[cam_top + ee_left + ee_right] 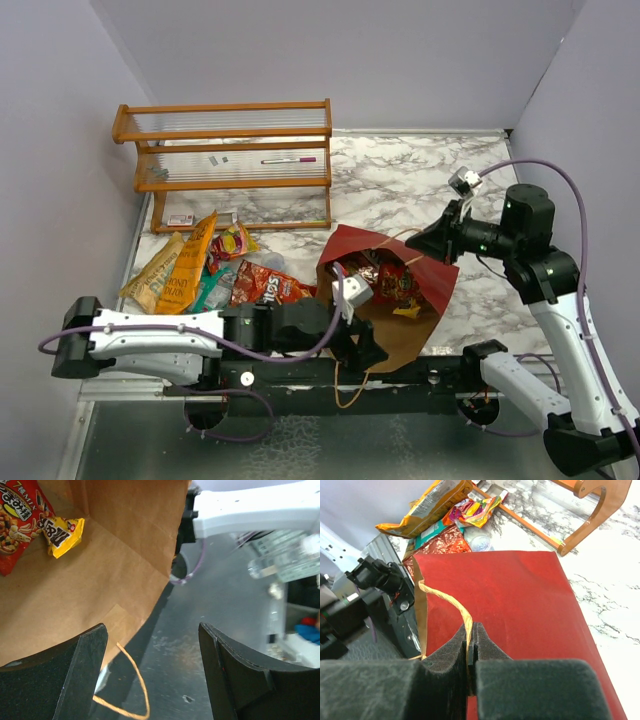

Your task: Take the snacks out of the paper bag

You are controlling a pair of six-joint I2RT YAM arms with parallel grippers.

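While the right arm holds the bag by a handle, here's what I see from the room.

Marble table [420, 190], wooden rack [225, 150] at the far left corner.

Paper bag [400, 335] is mid-table, just ahead of the arm bases. It lies on its side, dark red outside up, tan inside showing, mouth toward the near edge.

Snacks [185, 265] are in two groups:
- One pile is out on the table, left of the bag and in front of the rack. It has tan and orange packets, a teal one, and a red packet [262, 285] nearest the bag.
- The rest are inside the bag: red packets [392, 280] deep in, plus a small yellow packet [408, 311]. The left wrist view shows the yellow one touching a red nut-mix packet [17, 520], both resting on the tan inner wall.

Right end effector [470, 630] is over the bag's far upper side, fingers clamped tight on the twisted paper handle [451, 602]. The cord curves into the pinch.

Left end effector [151, 630] is at the bag mouth on the near side, fingers spread wide, nothing between them. Its left finger [75, 665] overlaps the tan lip and the right one is over the dark table edge.

Other handle loop [134, 682] lies loose below the mouth, between those fingers, touching neither.
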